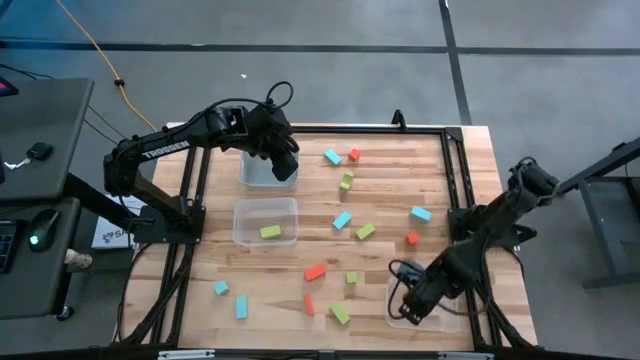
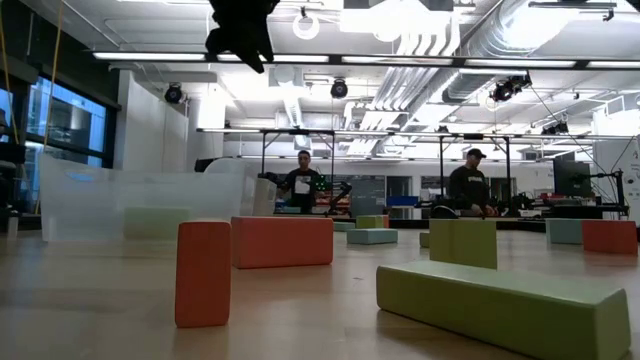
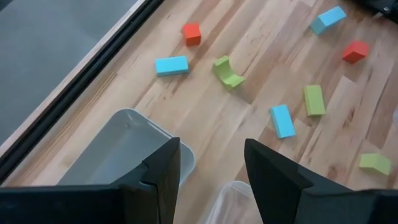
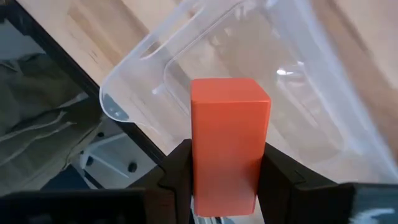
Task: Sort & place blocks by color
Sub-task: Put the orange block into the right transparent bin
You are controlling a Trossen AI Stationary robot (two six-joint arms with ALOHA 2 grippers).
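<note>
Cyan, lime green and red-orange blocks lie scattered flat on the wooden table (image 1: 390,190), such as a cyan one (image 1: 332,156) and a red-orange bar (image 1: 315,271). One green block (image 1: 270,231) lies in the middle clear bin (image 1: 240,215). My left gripper (image 1: 287,160) (image 3: 211,155) is open and hangs over the right edge of the far clear bin (image 1: 255,175) (image 3: 118,149). My right gripper (image 1: 410,303) (image 4: 227,168) is shut on a red-orange block (image 4: 229,118) above the near-right clear bin (image 1: 440,315) (image 4: 298,74). My right gripper pinches the red-orange block between its two fingers, which sit on two opposite long sides near its lower end (image 4: 227,186). The fingers point downward at the bin. The block sticks out past the fingertips, lifted clear above the bin's open inside.
A black frame (image 1: 455,180) runs along the table's edges. In the low view a standing red-orange block (image 2: 203,272), a red-orange bar (image 2: 282,241) and a long green bar (image 2: 510,305) sit near the camera. Two people (image 2: 303,185) stand in the room far behind the table.
</note>
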